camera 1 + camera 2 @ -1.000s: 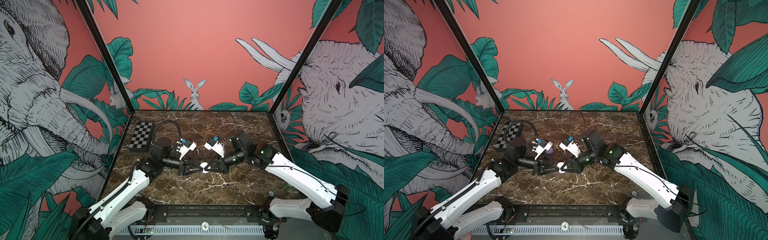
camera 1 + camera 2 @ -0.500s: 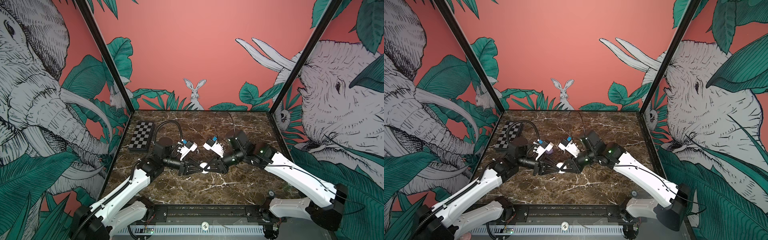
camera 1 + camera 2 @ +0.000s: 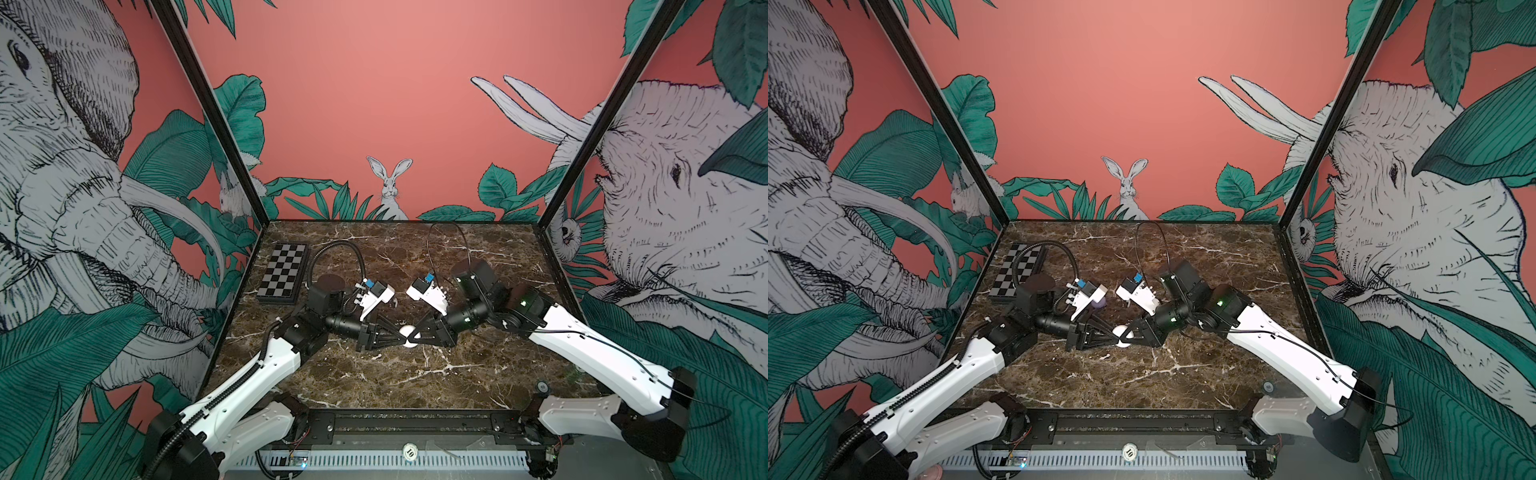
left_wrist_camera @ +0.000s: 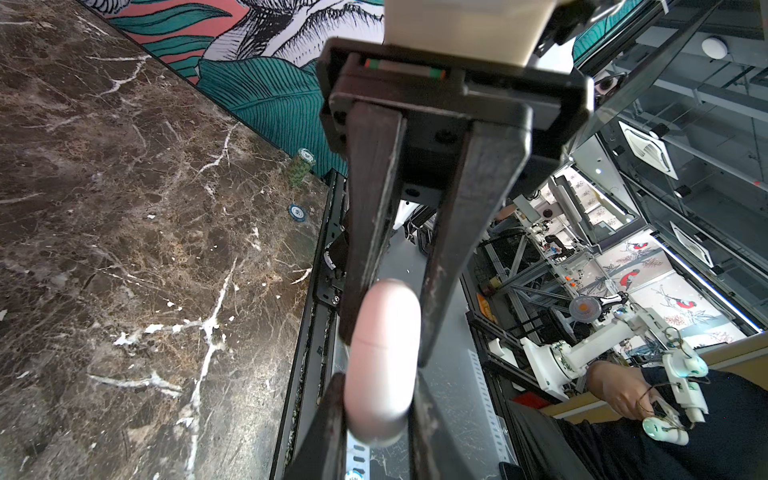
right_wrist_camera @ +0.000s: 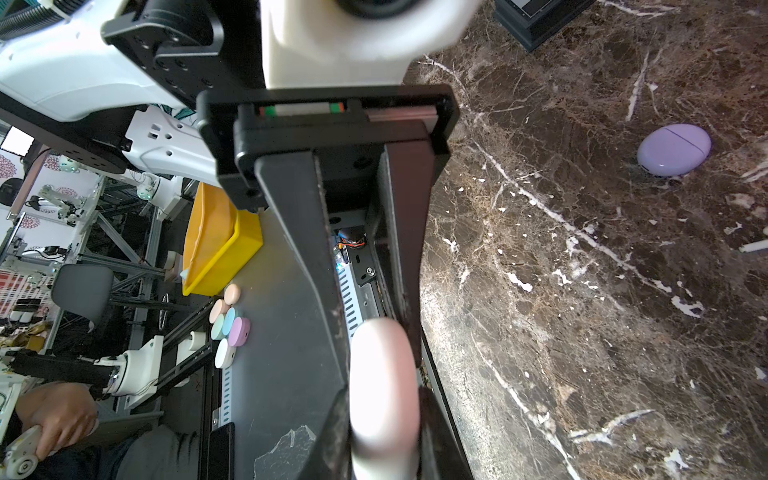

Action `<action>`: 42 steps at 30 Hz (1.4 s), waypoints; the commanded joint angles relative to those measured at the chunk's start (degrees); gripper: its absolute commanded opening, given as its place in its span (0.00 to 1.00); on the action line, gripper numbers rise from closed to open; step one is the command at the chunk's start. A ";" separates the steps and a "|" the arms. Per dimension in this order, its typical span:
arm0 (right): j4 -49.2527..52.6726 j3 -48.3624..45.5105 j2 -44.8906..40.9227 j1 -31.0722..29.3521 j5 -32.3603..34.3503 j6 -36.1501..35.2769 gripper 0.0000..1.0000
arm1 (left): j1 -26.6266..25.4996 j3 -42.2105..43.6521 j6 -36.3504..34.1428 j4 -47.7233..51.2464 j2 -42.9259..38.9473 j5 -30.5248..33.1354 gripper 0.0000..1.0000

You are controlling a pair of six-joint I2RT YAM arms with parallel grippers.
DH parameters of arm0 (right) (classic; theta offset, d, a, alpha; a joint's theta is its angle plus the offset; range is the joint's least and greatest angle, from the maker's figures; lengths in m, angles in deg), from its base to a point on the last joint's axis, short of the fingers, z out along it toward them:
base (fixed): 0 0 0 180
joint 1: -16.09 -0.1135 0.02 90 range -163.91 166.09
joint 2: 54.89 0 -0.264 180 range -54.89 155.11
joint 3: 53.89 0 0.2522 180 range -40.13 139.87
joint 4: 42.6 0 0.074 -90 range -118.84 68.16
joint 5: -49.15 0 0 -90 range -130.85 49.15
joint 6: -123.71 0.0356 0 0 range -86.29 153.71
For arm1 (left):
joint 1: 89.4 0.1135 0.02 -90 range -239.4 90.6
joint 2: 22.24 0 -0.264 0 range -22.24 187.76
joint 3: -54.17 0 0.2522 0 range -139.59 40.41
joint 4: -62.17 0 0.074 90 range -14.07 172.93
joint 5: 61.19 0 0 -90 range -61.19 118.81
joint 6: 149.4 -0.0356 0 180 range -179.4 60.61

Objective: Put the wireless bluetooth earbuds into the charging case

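Mid-frame in both top views, the left jaws and right jaws together clenched one smooth, glossy white pebble-shaped charging case (image 3: 407, 333) (image 3: 1122, 334) over the veined brown marble desk (image 3: 415, 374). A lilac oval case (image 5: 673, 149) lay well apart.
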State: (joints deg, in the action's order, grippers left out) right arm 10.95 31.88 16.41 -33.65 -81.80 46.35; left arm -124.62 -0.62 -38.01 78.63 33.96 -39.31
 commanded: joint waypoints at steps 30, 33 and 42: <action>-2.53 -0.91 -2.49 -0.80 0.95 -1.12 0.29 | -0.77 -1.15 -3.72 0.33 -1.81 2.71 0.00; -2.22 -0.93 -2.54 -0.80 0.83 -1.25 0.30 | -0.81 -1.23 -3.98 0.64 -1.94 2.82 0.00; -1.10 -1.04 -2.67 -0.80 0.34 -1.70 0.20 | -0.69 -1.32 -4.51 1.33 -2.45 3.69 0.00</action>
State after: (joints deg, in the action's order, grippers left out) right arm 10.49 31.33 14.95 -34.13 -80.14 44.80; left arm -125.30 -0.64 -41.51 79.59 32.80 -36.34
